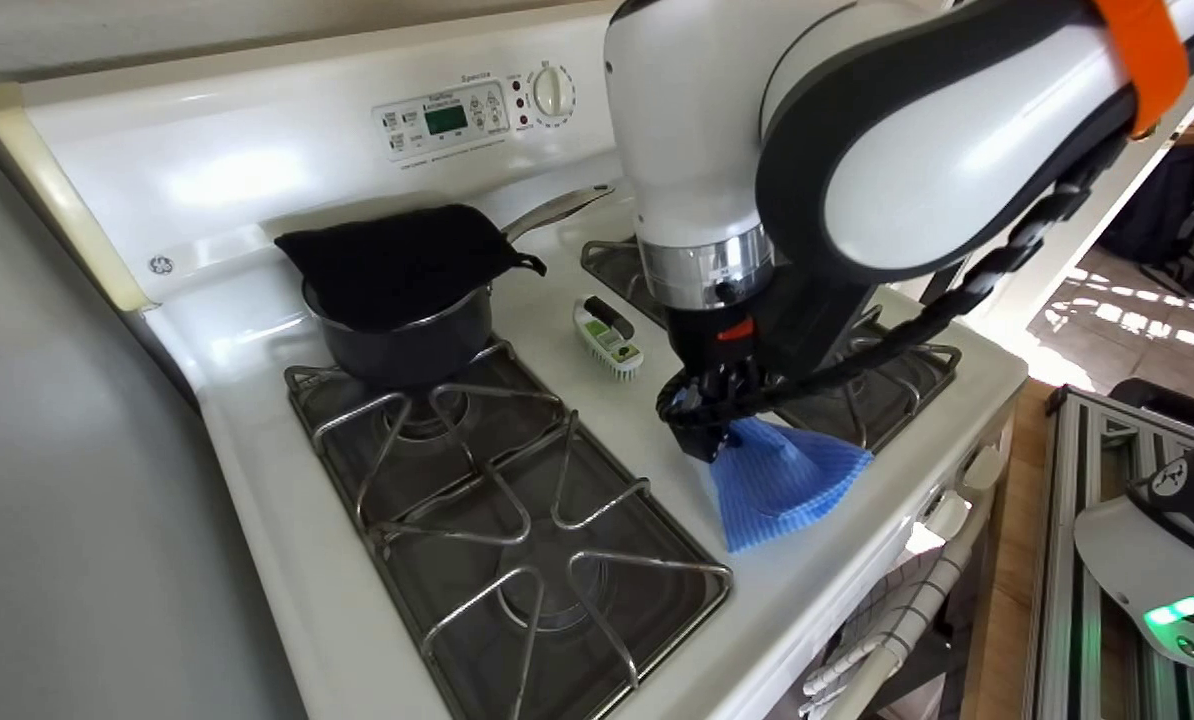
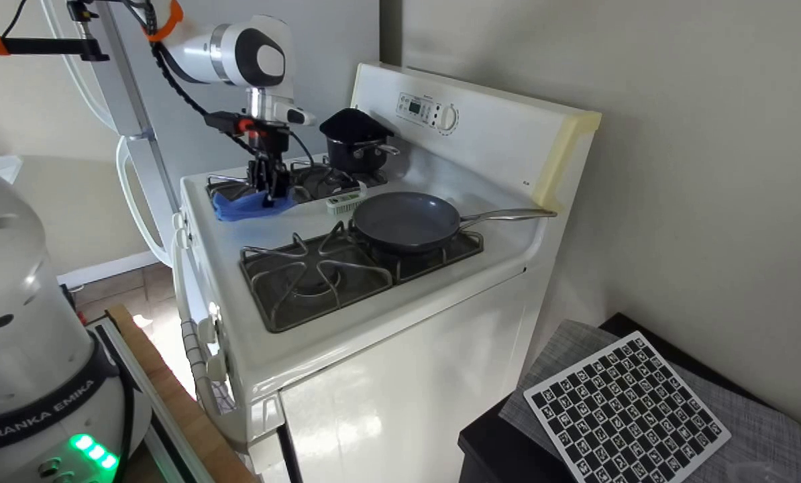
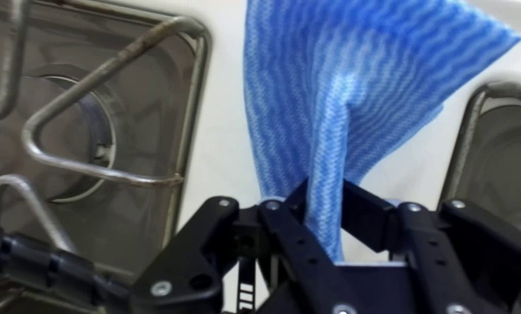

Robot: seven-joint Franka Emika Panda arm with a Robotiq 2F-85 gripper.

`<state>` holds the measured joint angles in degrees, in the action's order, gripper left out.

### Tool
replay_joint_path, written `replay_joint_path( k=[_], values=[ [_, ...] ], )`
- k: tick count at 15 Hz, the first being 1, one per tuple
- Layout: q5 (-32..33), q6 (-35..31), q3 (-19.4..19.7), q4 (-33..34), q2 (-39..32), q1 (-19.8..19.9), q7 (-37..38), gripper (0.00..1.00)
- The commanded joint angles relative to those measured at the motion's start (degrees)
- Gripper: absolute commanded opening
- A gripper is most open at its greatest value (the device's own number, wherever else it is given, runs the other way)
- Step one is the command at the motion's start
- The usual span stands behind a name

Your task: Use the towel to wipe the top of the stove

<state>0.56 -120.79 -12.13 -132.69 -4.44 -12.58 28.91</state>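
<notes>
The towel is a bright-blue ribbed cloth, seen in both exterior views (image 1: 792, 480) (image 2: 243, 206) and in the wrist view (image 3: 282, 109). My gripper (image 1: 715, 445) is shut on a bunched fold of it; the fold stands up between the fingers in the wrist view (image 3: 326, 196). The gripper also shows in an exterior view (image 2: 271, 191), pointing down. The loose part of the towel fans out low over the white middle strip of the stove (image 1: 657, 455), between the grates and towards the front edge. Whether all of it touches the surface, I cannot tell.
Black-and-metal grates (image 1: 547, 470) flank the strip. A dark pot (image 1: 412, 345) with a black cloth (image 1: 397, 260) over it stands at the back. A white-green brush (image 1: 609, 338) lies behind the gripper. A grey pan (image 2: 407, 221) sits on the far-side grate. Knobs (image 1: 947, 515) line the front.
</notes>
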Motion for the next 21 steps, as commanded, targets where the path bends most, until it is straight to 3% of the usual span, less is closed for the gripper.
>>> replay_joint_path(
  k=[1,3,4,10,21],
  values=[
    [5.38,9.51,0.96,3.38,5.1,0.1,4.05,0.01],
    [7.5,14.32,1.22,6.89,5.82,1.04,4.33,0.01],
    [5.43,10.77,0.74,4.88,5.0,0.83,2.81,0.01],
    [5.59,11.59,0.77,5.4,4.88,0.96,2.72,0.03],
    [18.3,11.21,4.19,10.31,13.79,6.89,2.76,0.01]
  ],
)
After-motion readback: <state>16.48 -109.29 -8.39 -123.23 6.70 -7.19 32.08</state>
